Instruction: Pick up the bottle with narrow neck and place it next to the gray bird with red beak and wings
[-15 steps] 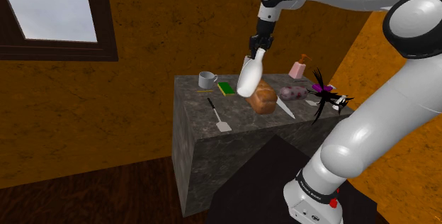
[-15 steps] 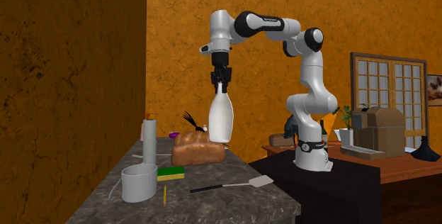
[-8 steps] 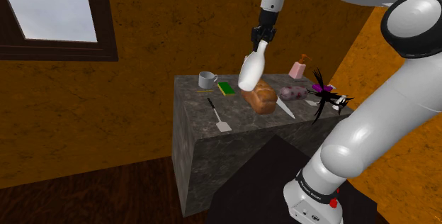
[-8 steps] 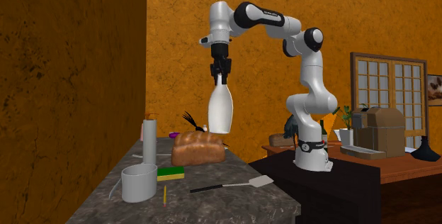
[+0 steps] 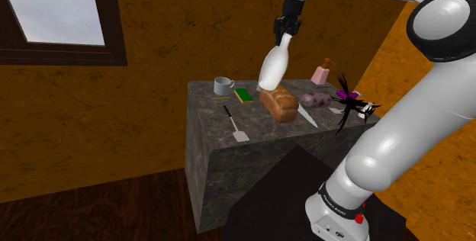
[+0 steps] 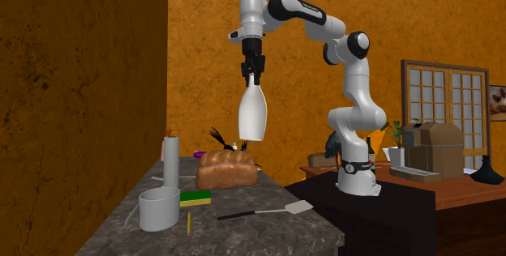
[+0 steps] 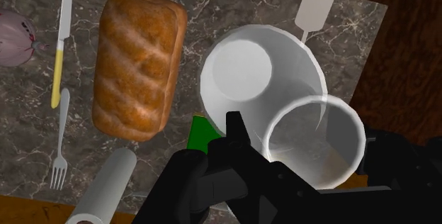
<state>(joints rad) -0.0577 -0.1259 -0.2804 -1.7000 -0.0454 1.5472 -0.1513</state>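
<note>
Stone counter point(image 5: 252, 117), white bottle point(image 5: 273, 65) clasped in hand point(image 5: 286, 35), above loaf point(image 5: 281, 104)

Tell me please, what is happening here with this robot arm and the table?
The white arm holds a white bottle by its narrow neck in its black claw, which is shut on it. The bottle hangs in the air above the bread loaf on the dark marbled counter. The bird figure stands on the wooden table behind the arm in the second exterior view, and the bottle is not yet placed beside it.
</note>
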